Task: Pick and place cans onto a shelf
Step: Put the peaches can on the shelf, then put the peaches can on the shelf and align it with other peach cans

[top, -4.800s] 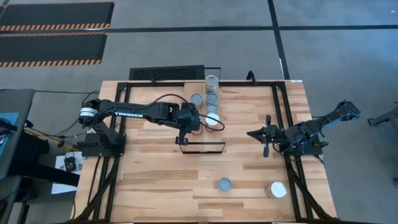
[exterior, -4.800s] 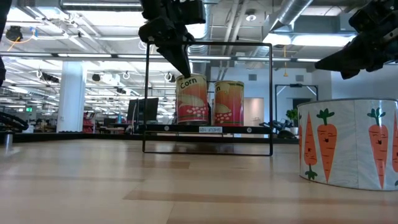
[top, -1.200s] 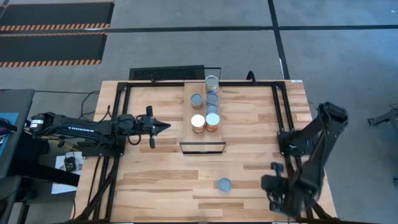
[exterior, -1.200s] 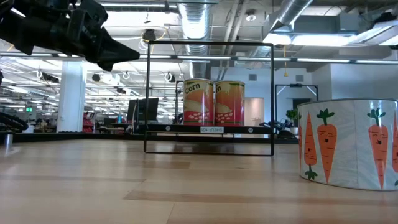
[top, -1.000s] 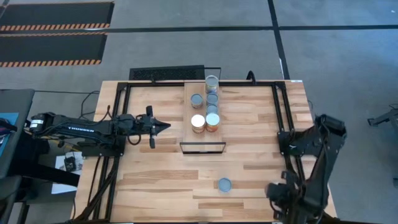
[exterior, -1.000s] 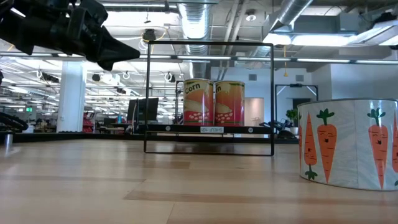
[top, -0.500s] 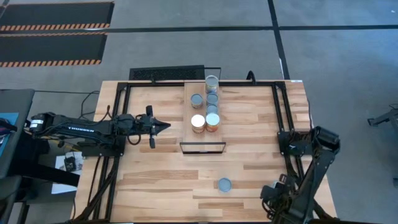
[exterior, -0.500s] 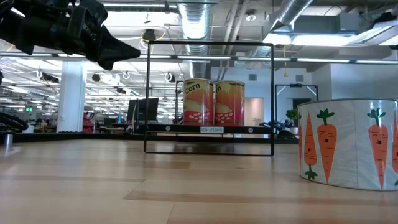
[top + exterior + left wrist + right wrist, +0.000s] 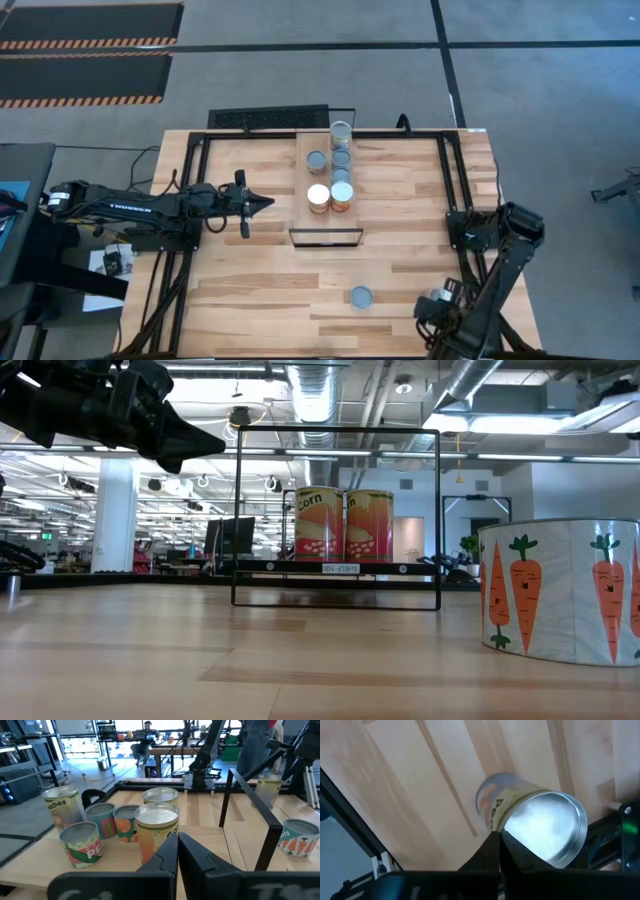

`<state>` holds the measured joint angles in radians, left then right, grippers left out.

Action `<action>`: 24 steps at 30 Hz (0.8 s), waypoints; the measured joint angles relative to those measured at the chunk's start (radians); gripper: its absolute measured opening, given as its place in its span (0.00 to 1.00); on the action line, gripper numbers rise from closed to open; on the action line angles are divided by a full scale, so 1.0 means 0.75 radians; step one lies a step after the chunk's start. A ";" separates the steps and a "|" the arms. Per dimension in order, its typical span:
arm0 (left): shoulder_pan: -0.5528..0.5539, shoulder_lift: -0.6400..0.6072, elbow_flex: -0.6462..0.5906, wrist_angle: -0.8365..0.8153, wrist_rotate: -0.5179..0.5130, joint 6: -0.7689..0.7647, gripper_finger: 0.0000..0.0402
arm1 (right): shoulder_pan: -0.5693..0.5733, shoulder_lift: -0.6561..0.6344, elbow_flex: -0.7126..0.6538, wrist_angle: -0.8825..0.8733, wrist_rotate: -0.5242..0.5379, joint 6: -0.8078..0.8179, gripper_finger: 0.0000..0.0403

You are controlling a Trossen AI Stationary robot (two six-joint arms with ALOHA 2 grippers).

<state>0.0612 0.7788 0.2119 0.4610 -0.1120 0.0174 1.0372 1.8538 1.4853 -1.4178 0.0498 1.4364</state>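
Cans (image 9: 330, 175) are standing in a cluster on the shelf (image 9: 305, 216), the pale plank at the far middle of the table (image 9: 250, 290); from above I am counting six there, two of them white-topped at the near end of the group; the low view is showing a corn can (image 9: 320, 524) and its neighbour (image 9: 369, 525) side by side behind the black frame (image 9: 336, 517). Two are waiting off the shelf; a grey-topped can (image 9: 360, 297) is sitting alone near the front edge, and another can (image 9: 535, 822) is standing almost directly beneath the right gripper (image 9: 432, 308) at the near right corner, its silver top filling the right wrist view. The carrot-labelled can (image 9: 560, 589) looming in the low view is probably the lone one, though I cannot be sure.

The right gripper's fingers (image 9: 495, 852) are pressed together, holding nothing, with the tips hanging over the can's rim; I am judging this to be the approach for the next pick. To do it well the jaws should be spreading wider than the can, centring over it and coming down straight so neither finger is clipping the rim and tipping it; a grip low on the body should be keeping it upright for the carry.

The left gripper (image 9: 256, 203) is waiting left of the shelf, also closed and empty, aimed at the cluster.
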 joint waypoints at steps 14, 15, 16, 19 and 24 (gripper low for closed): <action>0.000 0.000 0.000 0.000 0.000 0.000 0.00 | -0.005 0.000 0.000 -0.058 -0.004 0.031 0.35; 0.000 0.000 0.000 0.000 0.001 -0.003 0.00 | -0.001 0.000 0.000 -0.058 -0.004 0.029 0.36; 0.000 0.000 0.000 0.000 0.002 -0.006 0.00 | 0.004 0.000 0.000 -0.058 -0.004 0.029 0.37; 0.000 0.000 0.000 0.000 0.014 0.010 0.00 | 0.016 -0.002 -0.011 -0.025 -0.005 0.014 0.35; 0.000 0.000 0.000 -0.001 0.014 0.015 0.00 | 0.016 -0.007 -0.068 0.051 -0.035 -0.044 0.27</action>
<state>0.0612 0.7788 0.2122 0.4605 -0.1013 0.0284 1.0491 1.8482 1.4340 -1.3796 0.0238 1.4038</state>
